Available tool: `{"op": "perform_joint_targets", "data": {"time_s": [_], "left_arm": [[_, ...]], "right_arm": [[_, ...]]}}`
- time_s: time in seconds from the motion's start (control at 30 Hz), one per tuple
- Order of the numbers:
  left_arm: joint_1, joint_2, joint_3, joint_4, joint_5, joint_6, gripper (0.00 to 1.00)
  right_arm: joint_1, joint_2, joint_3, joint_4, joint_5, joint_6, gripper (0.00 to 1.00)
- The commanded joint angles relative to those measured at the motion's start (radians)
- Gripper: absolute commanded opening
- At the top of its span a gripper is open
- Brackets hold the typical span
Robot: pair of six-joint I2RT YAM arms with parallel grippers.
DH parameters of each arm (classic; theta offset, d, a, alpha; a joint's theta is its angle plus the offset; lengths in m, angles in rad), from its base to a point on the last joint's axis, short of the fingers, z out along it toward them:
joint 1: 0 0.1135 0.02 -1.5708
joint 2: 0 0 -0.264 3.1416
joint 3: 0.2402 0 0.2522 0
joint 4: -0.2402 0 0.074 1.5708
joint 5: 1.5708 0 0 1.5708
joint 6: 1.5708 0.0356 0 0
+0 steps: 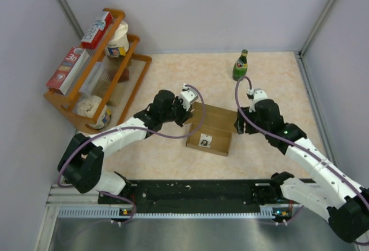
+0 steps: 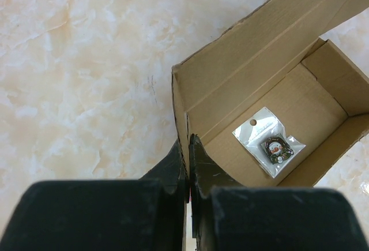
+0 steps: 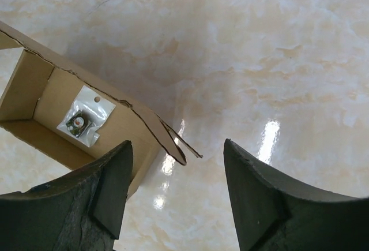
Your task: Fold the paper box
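The paper box is plain brown cardboard and lies open in the middle of the table, with a small clear packet on its floor. My left gripper is at the box's left end. In the left wrist view it is shut on the end flap of the box's raised lid, one finger on each side of it. My right gripper hovers at the right end. Its jaws are open, and a loose curved tab of the box sticks out between the fingers without touching them.
A green bottle stands behind the box at the back right. A wooden rack at the back left holds red-and-white cartons and tubs. Grey walls close in three sides. A black rail runs along the near edge.
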Motion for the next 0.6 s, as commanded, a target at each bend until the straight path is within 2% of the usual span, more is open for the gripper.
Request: {"op": "perform_joint_targets", "data": {"time_s": [0.0,0.17,0.57], "left_arm": [[0.003,0.002,0.041,0.002,0.009,0.002,0.0],[0.003,0.011,0.042,0.002,0.017,0.004,0.0],[0.005,0.03,0.071,-0.044,0.004,-0.036,0.0]], "right_arm": [[-0.012,0.042,-0.001,0.096,-0.052,-0.035,0.62],[-0.015,0.088,-0.002,0.122,-0.061,-0.044,0.58],[-0.015,0.155,-0.004,0.14,-0.147,-0.044,0.39]]}}
